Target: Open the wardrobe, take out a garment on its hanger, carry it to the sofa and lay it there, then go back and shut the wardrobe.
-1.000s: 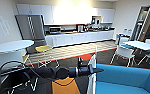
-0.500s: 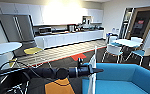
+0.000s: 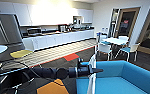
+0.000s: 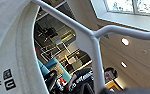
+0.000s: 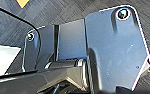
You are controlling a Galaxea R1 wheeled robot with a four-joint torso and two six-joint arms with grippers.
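While reaching in from the left of the head view, carries the garment (image 3: 92, 83) out ahead in the left gripper (image 3: 94, 70), with the thin white cloth hanging edge-on as a narrow strip at the near left corner of the sofa (image 3: 126, 82). Hangs in the air there rather than lying on the seat, so is not yet laid down. Faces, beyond the sofa's back, a long white kitchen counter (image 3: 58, 40) on the far wall, a white table (image 3: 114, 40) with blue-seated chairs toward the right, and a red floor patch (image 3: 71, 57) on dark flooring. Seen from the left wrist, shows the hanger (image 4: 91, 37) close up as a white bar forking at its neck, judged to be what the grip is clamped on, though the pads themselves cannot be made out. Shows too the garment's collar and label draped beside it, and a person (image 4: 82, 76) in a dark top beyond. Seen from the right wrist, gives dark carpet (image 5: 66, 12) past the robot's own plate; the right gripper stands open. As a judgement of the risks: could let the smooth hanger swivel or slip if swung fast, could snag the loose hem on the sofa's edge and pull the shirt off one shoulder, and could drop it onto the floor if released short of the seat.
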